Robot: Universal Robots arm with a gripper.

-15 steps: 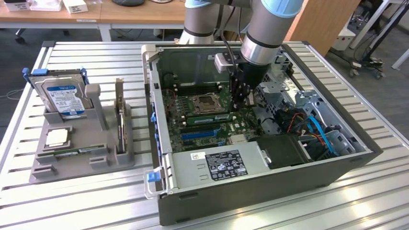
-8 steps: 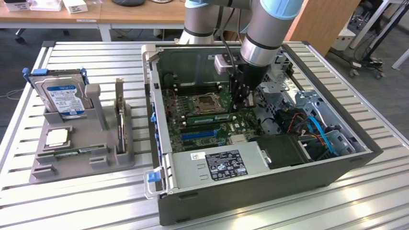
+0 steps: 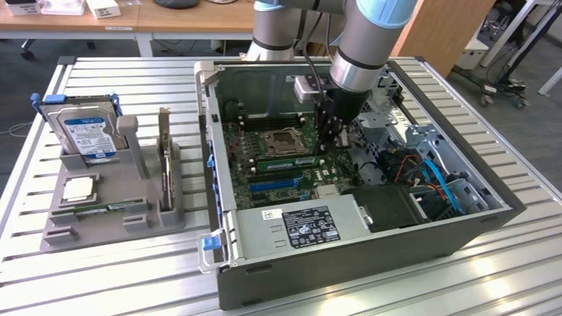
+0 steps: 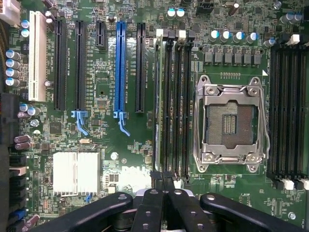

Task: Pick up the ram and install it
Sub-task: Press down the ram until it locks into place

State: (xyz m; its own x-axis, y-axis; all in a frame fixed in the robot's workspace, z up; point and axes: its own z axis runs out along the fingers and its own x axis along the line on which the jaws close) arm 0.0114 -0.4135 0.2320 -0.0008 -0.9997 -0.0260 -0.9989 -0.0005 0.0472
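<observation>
The ram [image 3: 285,160] is a long green stick standing on edge in a memory slot beside the empty processor socket [image 3: 283,140] on the motherboard inside the open computer case [image 3: 351,257]. In the wrist view the ram [image 4: 158,96] is seen edge-on in the slot nearest the blue card slot [image 4: 119,72]. My gripper [image 3: 336,146] reaches down into the case with its black fingers shut together. The gripper [image 4: 163,178] hovers over one end of the ram, with nothing between its fingers. Whether the tips touch the stick's top edge I cannot tell.
A grey holder [image 3: 105,227] at the exterior view's left carries a hard drive [image 3: 83,135], an upright expansion card [image 3: 165,158], a square silver chip [image 3: 79,189] and another green stick [image 3: 97,209]. The case walls, power supply [image 3: 299,227] and blue cables [image 3: 439,184] stand clear of the arm.
</observation>
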